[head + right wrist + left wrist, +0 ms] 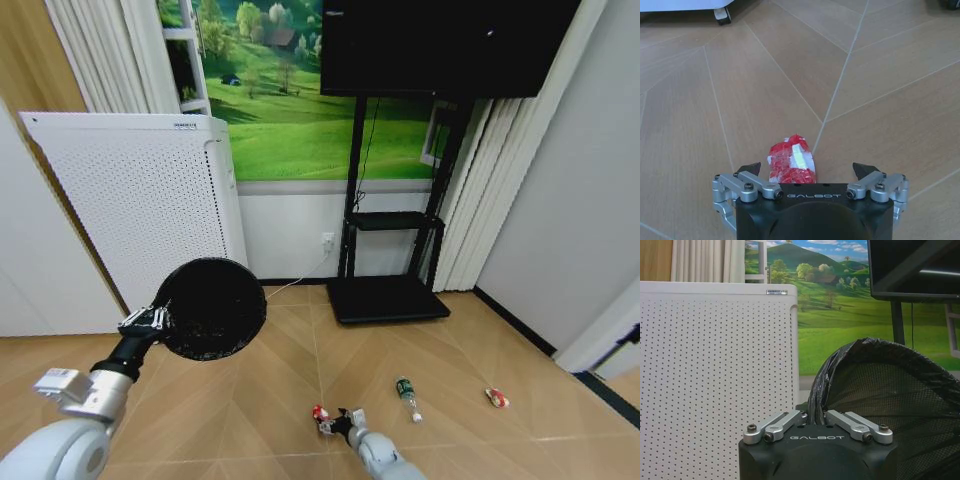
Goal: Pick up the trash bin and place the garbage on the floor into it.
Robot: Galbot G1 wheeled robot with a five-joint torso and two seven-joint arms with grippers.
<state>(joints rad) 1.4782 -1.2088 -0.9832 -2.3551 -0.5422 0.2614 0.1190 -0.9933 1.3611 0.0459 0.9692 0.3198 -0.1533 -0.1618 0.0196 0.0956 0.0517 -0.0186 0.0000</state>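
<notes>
The trash bin (210, 308) is up off the floor, tipped so its round mouth faces the head camera — the inside looks dark and nothing can be made out in it. It has a mesh wall with a black bag folded over the rim, seen close up from the left wrist (890, 390). The left gripper (150, 321) holds it by the rim, its fingers pressed together on the edge at the bin's left side; from the wrist camera the rim sits right between the two finger bases (812, 422).

Three pieces of garbage lie on the wooden floor (270, 400). A crumpled red-and-white wrapper (320, 412) is nearest the robot, and the right gripper (338, 424) is low over it, fingers spread wide with the wrapper (792, 164) between the two dark tips, which stand apart from it on both sides. Further to the right lie a small green bottle (406, 396) with a white end, and beyond it a second red-and-white wrapper (496, 398) (well apart from the first).

Behind the bin stands a white perforated appliance (150, 210), and to its right a black TV stand (385, 290) against the wall.
</notes>
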